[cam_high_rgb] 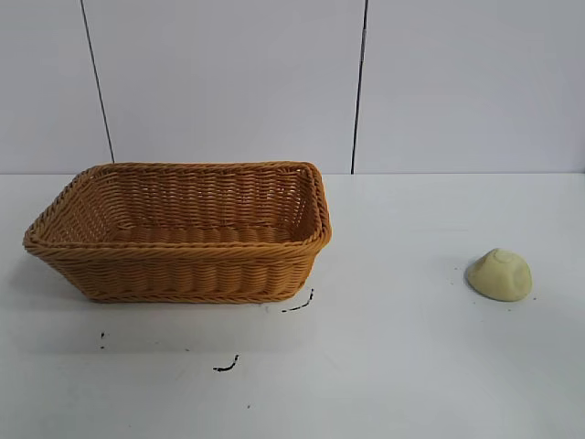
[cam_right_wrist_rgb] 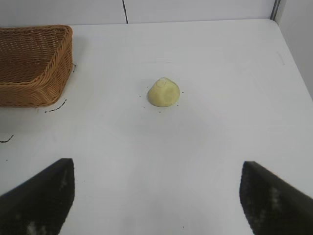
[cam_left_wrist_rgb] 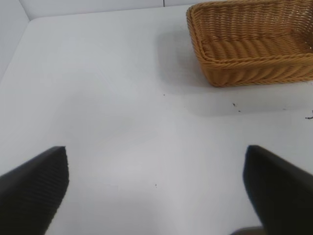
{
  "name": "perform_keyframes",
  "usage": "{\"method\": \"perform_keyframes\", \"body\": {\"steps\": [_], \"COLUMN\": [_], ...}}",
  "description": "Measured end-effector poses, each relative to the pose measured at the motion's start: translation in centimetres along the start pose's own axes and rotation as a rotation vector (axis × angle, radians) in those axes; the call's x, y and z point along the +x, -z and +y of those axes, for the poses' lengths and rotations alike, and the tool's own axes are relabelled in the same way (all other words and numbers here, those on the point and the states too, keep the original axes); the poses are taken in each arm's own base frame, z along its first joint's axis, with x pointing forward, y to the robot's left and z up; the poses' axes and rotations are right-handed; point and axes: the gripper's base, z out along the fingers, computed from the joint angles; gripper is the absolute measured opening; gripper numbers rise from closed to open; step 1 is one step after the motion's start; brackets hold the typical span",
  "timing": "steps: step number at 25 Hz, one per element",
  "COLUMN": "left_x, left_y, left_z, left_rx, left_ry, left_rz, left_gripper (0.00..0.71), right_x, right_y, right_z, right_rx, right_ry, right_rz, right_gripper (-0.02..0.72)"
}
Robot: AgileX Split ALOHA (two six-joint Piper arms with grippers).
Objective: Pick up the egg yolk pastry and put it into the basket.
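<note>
The egg yolk pastry [cam_high_rgb: 500,273], a small pale yellow dome, lies on the white table at the right; it also shows in the right wrist view [cam_right_wrist_rgb: 164,92]. The golden-brown wicker basket [cam_high_rgb: 183,274] stands at the left, empty, and shows in the left wrist view [cam_left_wrist_rgb: 254,63] and the right wrist view [cam_right_wrist_rgb: 34,73]. Neither arm shows in the exterior view. My right gripper [cam_right_wrist_rgb: 157,188] is open and empty, well short of the pastry. My left gripper [cam_left_wrist_rgb: 156,188] is open and empty over bare table, away from the basket.
Black pen marks [cam_high_rgb: 226,366] lie on the table in front of the basket. A white panelled wall [cam_high_rgb: 292,82] stands behind the table.
</note>
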Motion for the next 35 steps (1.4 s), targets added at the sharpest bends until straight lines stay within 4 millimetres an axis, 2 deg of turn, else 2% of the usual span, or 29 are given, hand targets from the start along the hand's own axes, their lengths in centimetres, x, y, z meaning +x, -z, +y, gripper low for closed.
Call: {"method": "perform_keyframes", "body": {"steps": [12, 15, 19, 24, 25, 27, 31, 35], "left_x": [0.0, 0.0, 0.0, 0.0, 0.0, 0.0, 0.0, 0.0], "left_y": [0.0, 0.0, 0.0, 0.0, 0.0, 0.0, 0.0, 0.0], "left_z": [0.0, 0.0, 0.0, 0.0, 0.0, 0.0, 0.0, 0.0], "left_rx": [0.000, 0.000, 0.000, 0.000, 0.000, 0.000, 0.000, 0.000], "left_ry": [0.000, 0.000, 0.000, 0.000, 0.000, 0.000, 0.000, 0.000], "left_rz": [0.000, 0.000, 0.000, 0.000, 0.000, 0.000, 0.000, 0.000], "left_gripper": [0.697, 0.697, 0.697, 0.697, 0.697, 0.697, 0.697, 0.697], "right_x": [-0.1, -1.3, -4.4, -8.8, -8.8, -10.5, -13.2, -14.8], "right_y": [0.0, -0.4, -1.9, -5.6, -5.6, -7.4, -12.1, -17.9], "right_z": [0.0, 0.0, -0.2, -0.4, -0.4, -0.6, -0.9, -1.3], "right_rx": [0.000, 0.000, -0.001, -0.001, -0.001, -0.002, -0.002, -0.002], "right_ry": [0.000, -0.003, -0.011, -0.022, -0.022, -0.026, -0.034, -0.043], "right_rz": [0.005, 0.053, 0.163, 0.320, 0.320, 0.371, 0.487, 0.607], "right_gripper": [0.653, 0.653, 0.653, 0.643, 0.643, 0.640, 0.634, 0.634]}}
